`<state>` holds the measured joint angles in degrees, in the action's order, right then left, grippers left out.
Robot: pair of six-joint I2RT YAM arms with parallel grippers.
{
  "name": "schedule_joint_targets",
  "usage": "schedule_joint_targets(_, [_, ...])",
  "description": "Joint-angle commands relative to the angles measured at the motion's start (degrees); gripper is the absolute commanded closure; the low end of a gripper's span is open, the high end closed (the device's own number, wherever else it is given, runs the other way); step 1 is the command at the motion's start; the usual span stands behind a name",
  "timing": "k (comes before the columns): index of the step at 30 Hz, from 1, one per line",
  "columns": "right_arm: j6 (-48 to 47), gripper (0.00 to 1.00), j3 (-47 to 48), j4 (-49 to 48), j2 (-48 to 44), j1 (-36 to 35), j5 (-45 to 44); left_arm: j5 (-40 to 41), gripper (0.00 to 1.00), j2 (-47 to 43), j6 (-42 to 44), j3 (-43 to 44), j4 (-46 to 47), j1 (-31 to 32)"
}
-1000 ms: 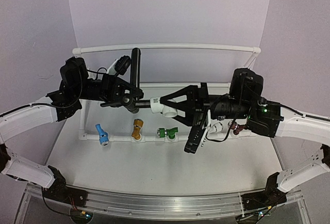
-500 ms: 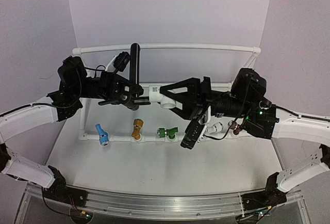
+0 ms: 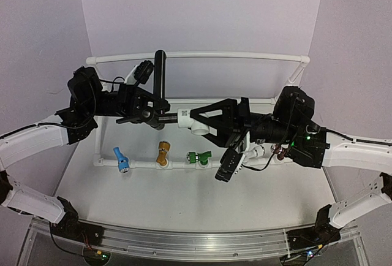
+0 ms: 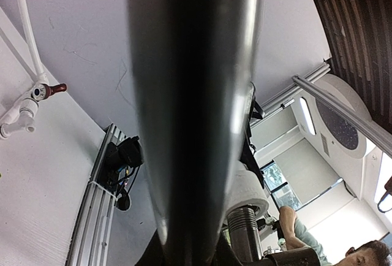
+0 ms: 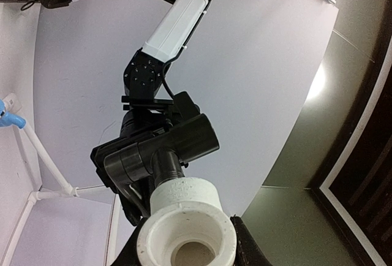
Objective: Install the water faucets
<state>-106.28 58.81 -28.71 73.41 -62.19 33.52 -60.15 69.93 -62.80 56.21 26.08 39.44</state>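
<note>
- Nearest the viewer, in front of the pipe frame [image 3: 142, 164]: an aluminium rail [image 3: 184, 241] that carries both arm bases, then the white table [image 3: 184, 198] on which the frame stands.
- On the frame's front bar, left to right: a blue faucet [image 3: 120, 159], an orange faucet [image 3: 162, 154], a green faucet [image 3: 197, 157] and a red-handled faucet [image 3: 280, 151]. The last is partly hidden behind the right arm.
- Above the front bar, over the orange faucet: the left gripper [image 3: 150, 113], reaching in from the frame's left side, with its fingers pressed together on the short body of the dark faucet [image 3: 160, 76]. The faucet is held in the air, clear of the frame. Its long lever stands upright, and its tip crosses the line of the frame's back bar in the top view. In the left wrist view the lever fills the middle as a blurred dark band.
- Above the front bar, over the green faucet: the right gripper [image 3: 199, 122], reaching in from the frame's right side, pinches the white pipe fitting [image 3: 197, 129]. The fitting's open socket faces the right wrist camera.
- At the joint between the two grippers: the faucet's dark stem enters the far end of the fitting. How deep it sits cannot be told.
- Farthest back: the frame's back bar [image 3: 214, 55], running along the wall.
</note>
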Motion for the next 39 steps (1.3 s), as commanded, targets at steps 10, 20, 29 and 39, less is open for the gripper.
schedule_joint_targets(10, [1.33, 1.00, 1.51, -2.00, 1.58, -1.08, -0.59, 3.55, 1.00, -1.52, -2.37, 0.41, 6.47, 0.57])
schedule_joint_targets(20, [0.78, 1.00, 2.37, 2.86, 1.31, -1.00, -1.97, 4.19, 1.00, -3.69, 3.29, 3.19, -2.36, 0.64])
schedule_joint_targets(29, [0.73, 1.00, 2.38, 3.51, 1.67, -1.04, -1.86, 3.90, 1.00, -3.21, 2.18, 2.95, -1.16, 0.63])
schedule_joint_targets(39, [0.77, 1.00, 2.73, 4.82, 2.06, -1.05, -2.73, 3.61, 1.00, -2.91, 2.77, 3.73, -2.07, 0.64])
